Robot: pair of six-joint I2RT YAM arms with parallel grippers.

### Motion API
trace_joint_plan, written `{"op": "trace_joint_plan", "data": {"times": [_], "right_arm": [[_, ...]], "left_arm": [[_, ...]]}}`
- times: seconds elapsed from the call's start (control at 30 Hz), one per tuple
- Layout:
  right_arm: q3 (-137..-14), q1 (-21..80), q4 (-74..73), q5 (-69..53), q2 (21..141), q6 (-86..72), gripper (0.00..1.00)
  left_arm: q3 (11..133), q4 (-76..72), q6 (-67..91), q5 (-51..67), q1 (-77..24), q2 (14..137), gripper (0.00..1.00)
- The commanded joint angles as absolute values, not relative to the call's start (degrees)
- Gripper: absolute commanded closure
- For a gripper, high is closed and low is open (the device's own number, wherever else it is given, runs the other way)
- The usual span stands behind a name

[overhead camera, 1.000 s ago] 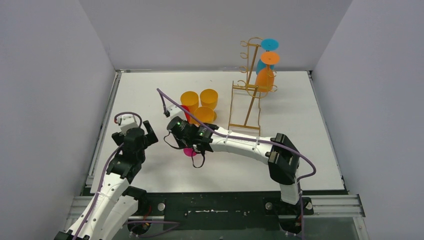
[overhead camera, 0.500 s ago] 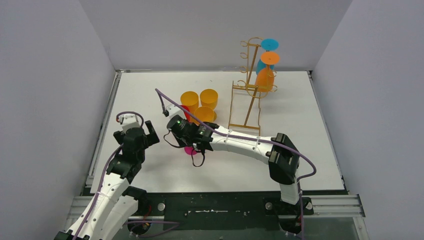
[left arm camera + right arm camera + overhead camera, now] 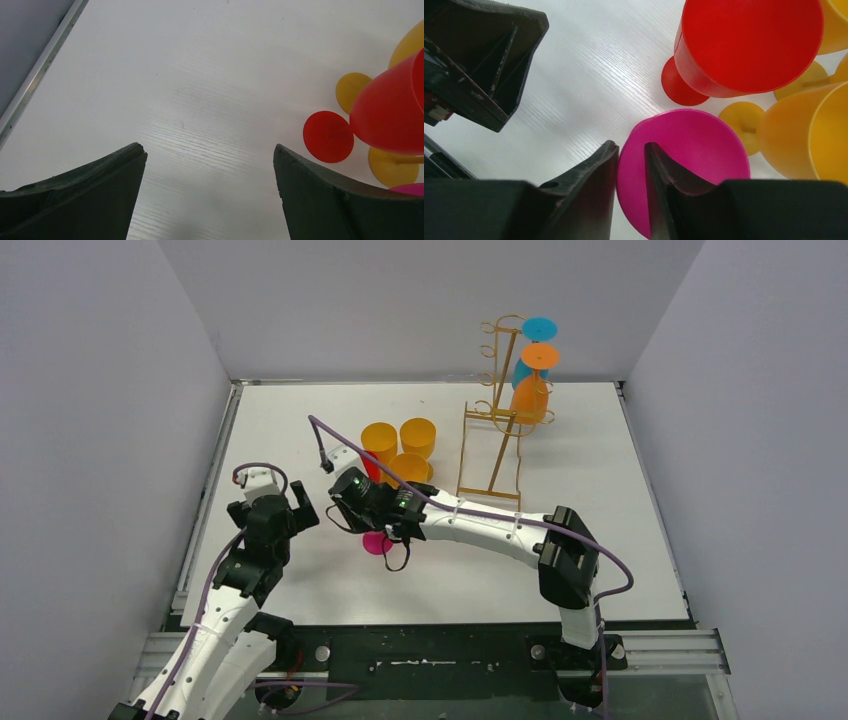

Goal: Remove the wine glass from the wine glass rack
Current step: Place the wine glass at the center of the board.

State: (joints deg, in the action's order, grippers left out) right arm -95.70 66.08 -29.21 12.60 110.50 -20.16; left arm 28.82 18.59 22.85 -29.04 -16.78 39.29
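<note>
The gold wire wine glass rack (image 3: 492, 430) stands at the back right of the table. An orange wine glass (image 3: 532, 390) and a blue one (image 3: 530, 340) hang upside down on it. My right gripper (image 3: 366, 508) is left of the rack, near the table's middle. In the right wrist view my right gripper (image 3: 631, 146) is opening at the rim of a pink wine glass (image 3: 694, 150), one finger inside the bowl and one outside. The pink glass (image 3: 378, 542) shows under it in the top view. My left gripper (image 3: 285, 508) is open and empty over bare table, as the left wrist view (image 3: 208, 148) shows.
A red wine glass (image 3: 749, 45) and three yellow glasses (image 3: 405, 445) stand upright just behind the pink glass, between my right gripper and the rack. My left gripper's fingers (image 3: 474, 65) are close on the left. Grey walls enclose the table.
My right gripper has barely moved. The left arm has barely moved.
</note>
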Motion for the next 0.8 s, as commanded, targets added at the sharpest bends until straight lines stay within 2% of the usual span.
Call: {"op": "trace_joint_plan", "data": {"times": [0.0,0.23,0.43,0.53,0.67,0.77], "right_arm": [[-99.46,66.2,-27.61,12.3,111.17,-19.76,0.68],[-103.4,66.37,-30.57,12.57,108.54,-19.77,0.65],[-101.05,66.54,-29.79,11.84,99.56,-21.0,0.61],[-96.26,66.53,-28.35,10.91,92.35,-21.84,0.59],[-83.58,66.43,-25.18,9.42,81.13,-24.75,0.46],[-74.45,66.49,-25.95,11.25,73.54,-29.74,0.46]], "left_arm": [[30.54,15.84,22.76,-28.34,-16.77,38.89,0.03],[31.37,17.05,23.94,-29.23,-16.79,38.68,0.03],[31.46,17.12,23.99,-29.59,-16.79,38.17,0.03],[31.62,17.23,23.99,-29.61,-16.79,38.06,0.03],[31.48,16.99,23.86,-29.4,-16.79,37.88,0.03],[31.46,16.87,23.82,-28.97,-16.83,38.0,0.03]]}}
